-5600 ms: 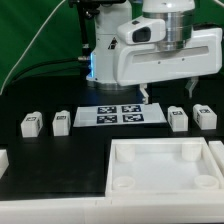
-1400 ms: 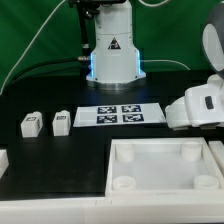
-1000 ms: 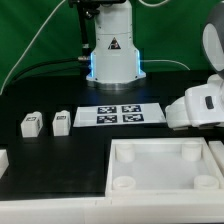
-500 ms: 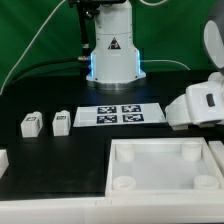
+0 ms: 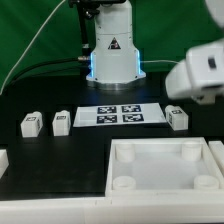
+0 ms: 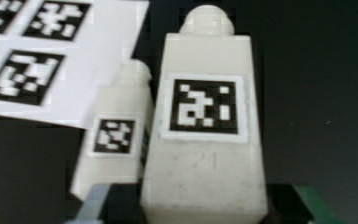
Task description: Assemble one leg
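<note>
The gripper (image 6: 197,205) has risen since a moment ago, pinching one leg (image 6: 202,110) above the surface (image 5: 90,150). A second leg (image 5: 177,117), previously hidden, now shows at the exterior view's right, beside the marker board (image 5: 120,115).

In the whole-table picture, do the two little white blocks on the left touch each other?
Apart. The exterior view shows a strip of black table between the leftmost small white plastic block-shaped leg and the second leg beside it.

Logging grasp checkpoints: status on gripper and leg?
Gripper shut on the leg, gripped at its blunt end. Neighbour leg lies close by. Marker board beyond, not in the way.
</note>
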`<state>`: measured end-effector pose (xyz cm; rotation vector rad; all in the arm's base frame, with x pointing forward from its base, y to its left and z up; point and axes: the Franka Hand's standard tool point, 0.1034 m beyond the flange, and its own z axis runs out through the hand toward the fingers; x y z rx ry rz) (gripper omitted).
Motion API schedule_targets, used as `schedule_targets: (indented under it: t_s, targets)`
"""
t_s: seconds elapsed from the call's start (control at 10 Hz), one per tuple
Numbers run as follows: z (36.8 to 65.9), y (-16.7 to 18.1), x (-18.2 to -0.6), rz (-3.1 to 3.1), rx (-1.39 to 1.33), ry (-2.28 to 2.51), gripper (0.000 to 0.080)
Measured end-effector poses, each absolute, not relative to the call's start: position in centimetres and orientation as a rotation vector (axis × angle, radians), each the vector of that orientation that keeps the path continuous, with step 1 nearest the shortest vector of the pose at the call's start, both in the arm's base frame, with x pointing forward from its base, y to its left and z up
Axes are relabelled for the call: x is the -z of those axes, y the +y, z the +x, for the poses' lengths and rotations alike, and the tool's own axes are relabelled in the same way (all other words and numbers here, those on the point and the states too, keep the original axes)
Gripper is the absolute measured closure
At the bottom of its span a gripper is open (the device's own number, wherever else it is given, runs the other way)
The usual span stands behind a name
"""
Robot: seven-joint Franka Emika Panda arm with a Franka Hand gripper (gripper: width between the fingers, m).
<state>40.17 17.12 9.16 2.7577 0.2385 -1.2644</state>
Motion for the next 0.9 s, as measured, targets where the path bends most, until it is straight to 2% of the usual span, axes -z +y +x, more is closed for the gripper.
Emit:
schedule_targets:
  t_s: [0.2, 0.3, 0.6, 0.8, 0.9]
  targets:
    - [40.8, 15.6, -12.6, 2.756, 1.292, 0.186, 0.0505]
    - [41.3, 15.2, -13.5, 2.770, 1.272, 0.173, 0.0505]
    - [42.0, 15.6, -13.0, 2.826, 1.174, 0.174, 0.0505]
    - [43.3, 15.8, -12.6, 2.980, 0.835, 0.185, 0.0505]
    - [43.9, 14.9, -11.8, 3.031, 0.682, 0.260, 0.0505]
